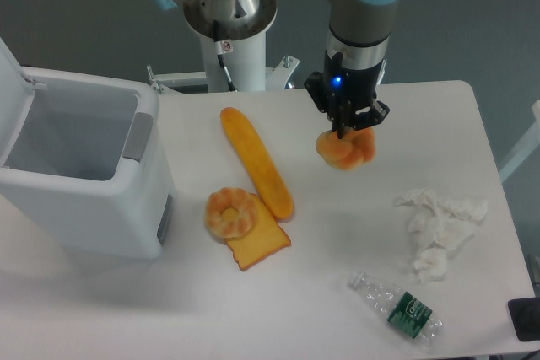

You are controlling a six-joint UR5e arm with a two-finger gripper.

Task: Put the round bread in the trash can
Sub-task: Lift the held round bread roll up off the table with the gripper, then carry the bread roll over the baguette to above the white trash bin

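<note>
Nearest the camera, at the lower right of the frame, a crushed clear plastic bottle (396, 305) with a green label lies on its side on the white table (337, 233). A dark object (525, 319) is cut off by the right edge just beside it; what it is cannot be told. Above the bottle, toward the right edge, sits a crumpled white tissue (439, 227).

Left of centre, a slice of toast (260, 244) lies flat, with a pale ring-shaped roll (231, 212) resting against its upper left edge. A long orange baguette (256, 161) runs diagonally from the upper left down to the toast, its lower end touching the slice.

At the left of the frame stands the trash can (80, 183), a boxy white bin with its lid tipped up at the far left and its grey cavity open to view.

Farther back, right of centre, the round bread (346, 148) hangs in the gripper (344, 131), whose fingers are clamped onto its top. The bun is well clear of the tabletop. It is well apart from the trash can, with the baguette between them. The arm rises from the gripper to the top of the frame, a blue light glowing on the wrist, and the robot's white base (229, 40) stands behind the table at upper centre.
</note>
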